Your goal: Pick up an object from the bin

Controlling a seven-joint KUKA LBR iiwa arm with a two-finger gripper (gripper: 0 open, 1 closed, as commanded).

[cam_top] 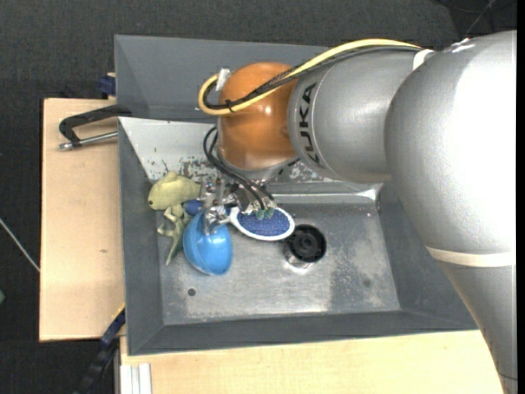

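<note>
Four things lay: rounded blue plastic lump left of centre, blue oval disc, black knob, pale toy figure.
Gripper: hovered at the lump's top; open or closed could not be told.
Surface: scuffed grey metal bin.
Room: dark carpet.

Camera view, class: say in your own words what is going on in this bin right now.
A robot arm reaches into the grey bin from the right. The arm's end is down in the bin's left part, at the top of a light blue rounded thing. A pale yellow-green toy lies to its left, a dark blue oval disc to its right, and a black round cap beyond that. Nothing looks lifted yet.
</note>
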